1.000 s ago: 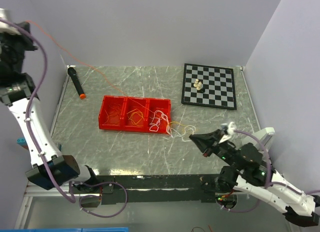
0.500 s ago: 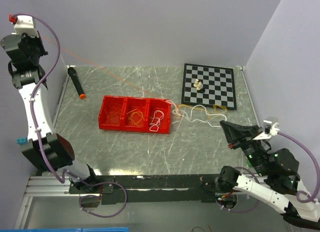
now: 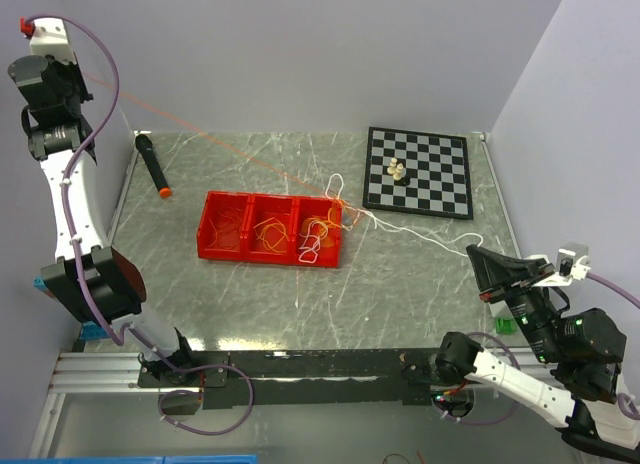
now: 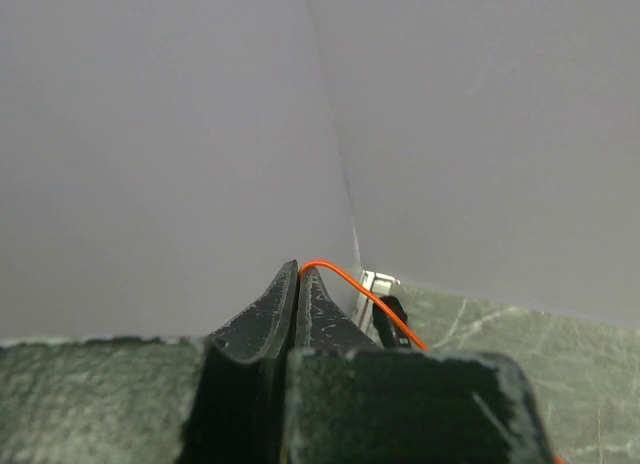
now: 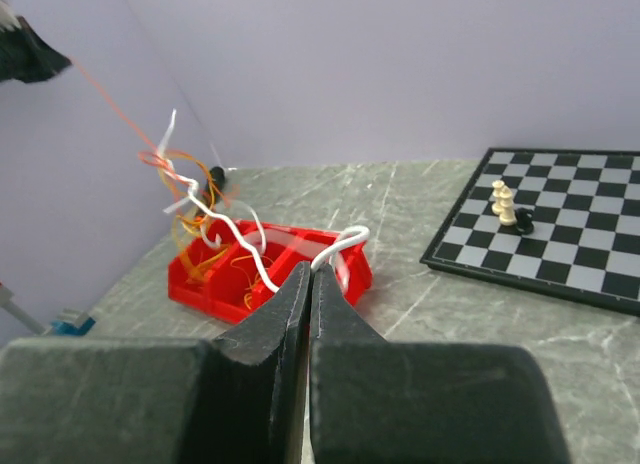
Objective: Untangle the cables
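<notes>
Two strands are stretched tight in the overhead view. The left hand point(image 3: 72, 79), raised high against the left wall, pinches the orange cable point(image 3: 300, 177). That cable slants down to a knot of cables point(image 3: 333, 196) lifted just above the right end of the red bin point(image 3: 265, 259). From the same knot the white cable point(image 3: 430, 237) runs to the right hand point(image 3: 478, 256), closed on it near the right edge of the tabletop point(image 3: 250, 304). More loops lie in the bin's three compartments. A broad stretch of tabletop shows between the bin and the near edge. The chessboard point(image 3: 440, 189) fills the far right corner with chess pieces point(image 3: 397, 170) on it, close behind the white strand. A black microphone point(image 3: 152, 164) lies along the far left edge, under the orange line.

Left wrist view: the fingers are pressed together, the orange cable point(image 4: 362, 296) hooked at their tip, the wall corner right ahead.

Right wrist view: the fingers are shut on the white cable point(image 5: 228, 222), which climbs to the knot point(image 5: 172, 169) above the bin point(image 5: 345, 274). The chessboard point(image 5: 570, 249) sits off to the right.
</notes>
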Controlling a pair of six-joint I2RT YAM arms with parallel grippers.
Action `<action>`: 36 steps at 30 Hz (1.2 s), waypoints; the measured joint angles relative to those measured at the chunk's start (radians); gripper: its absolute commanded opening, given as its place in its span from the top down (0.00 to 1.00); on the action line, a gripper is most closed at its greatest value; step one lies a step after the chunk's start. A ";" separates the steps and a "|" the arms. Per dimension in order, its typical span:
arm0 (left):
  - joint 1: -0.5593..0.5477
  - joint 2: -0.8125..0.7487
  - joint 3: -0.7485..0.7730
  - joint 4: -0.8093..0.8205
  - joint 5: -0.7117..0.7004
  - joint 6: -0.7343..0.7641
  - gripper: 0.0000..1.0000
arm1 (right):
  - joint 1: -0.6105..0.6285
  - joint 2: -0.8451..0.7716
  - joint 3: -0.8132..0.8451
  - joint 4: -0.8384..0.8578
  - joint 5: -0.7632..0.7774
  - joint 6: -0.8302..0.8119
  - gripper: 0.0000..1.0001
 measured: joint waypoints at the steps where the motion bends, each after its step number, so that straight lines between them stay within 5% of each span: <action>1: -0.001 0.000 0.010 0.001 -0.008 0.001 0.99 | 0.000 0.000 0.002 -0.007 0.003 0.001 1.00; 36: -0.027 0.215 0.196 -0.002 -0.266 0.073 0.99 | -0.002 0.002 0.407 -0.284 -0.031 0.041 1.00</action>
